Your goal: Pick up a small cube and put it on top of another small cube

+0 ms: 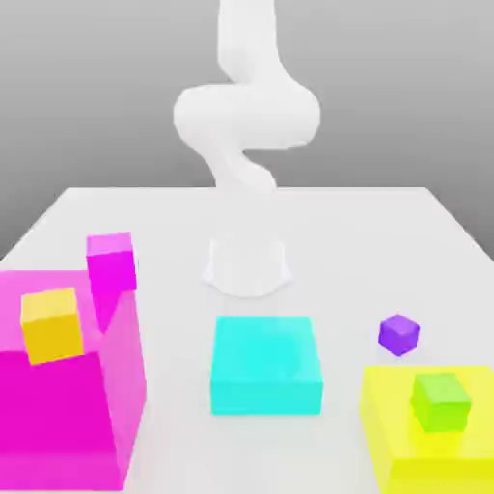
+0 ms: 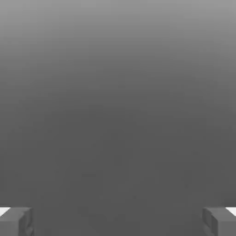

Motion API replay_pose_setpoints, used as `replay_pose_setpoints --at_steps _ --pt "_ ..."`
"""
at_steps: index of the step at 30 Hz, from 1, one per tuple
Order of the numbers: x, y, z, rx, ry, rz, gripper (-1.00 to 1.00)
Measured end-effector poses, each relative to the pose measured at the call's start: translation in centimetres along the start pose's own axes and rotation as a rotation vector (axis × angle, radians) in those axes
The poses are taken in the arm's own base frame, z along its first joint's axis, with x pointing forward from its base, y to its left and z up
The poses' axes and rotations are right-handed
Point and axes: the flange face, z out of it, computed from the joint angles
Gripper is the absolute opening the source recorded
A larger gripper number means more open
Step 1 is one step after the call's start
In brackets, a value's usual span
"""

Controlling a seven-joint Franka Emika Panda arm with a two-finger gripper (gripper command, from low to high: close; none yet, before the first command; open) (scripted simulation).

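Observation:
The small cube (image 1: 398,334), glossy purple, lies on the white table (image 1: 347,241) toward the exterior view's right, just behind the yellow block (image 1: 405,453). A small magenta cube (image 1: 111,262) sits at the exterior view's left. The white arm (image 1: 246,116) rises from its base at the table's middle and leaves the picture overhead. In the hand view my gripper (image 2: 118,222) is open, its grey fingertips (image 2: 16,222) far apart with nothing between them and plain grey background beyond.
A large magenta block (image 1: 68,415) at the exterior view's left carries a golden yellow cube (image 1: 51,325). The yellow block at the right carries a green cube (image 1: 441,401). The arm's round base (image 1: 248,265) stands behind the cyan block.

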Motion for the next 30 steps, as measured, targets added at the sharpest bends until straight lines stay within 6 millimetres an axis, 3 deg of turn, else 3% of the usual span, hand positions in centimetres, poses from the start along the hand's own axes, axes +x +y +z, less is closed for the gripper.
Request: replay_pose_setpoints --at_steps 7,14,20,26,27,30 --pt "-10.4 -3.1 12.5 -0.001 -0.219 -0.484 0.00" --pt "-23.6 -2.8 20.8 0.048 -0.426 -0.966 0.00" --pt "-35.4 0.5 24.6 0.126 -0.601 -1.381 0.00" --pt "-45.9 6.6 25.6 0.239 -0.777 -1.794 0.00" --pt "-47.5 7.5 25.6 0.260 -0.799 -1.856 0.00" --pt "-49.2 9.0 27.1 0.270 -0.817 -1.891 0.00"
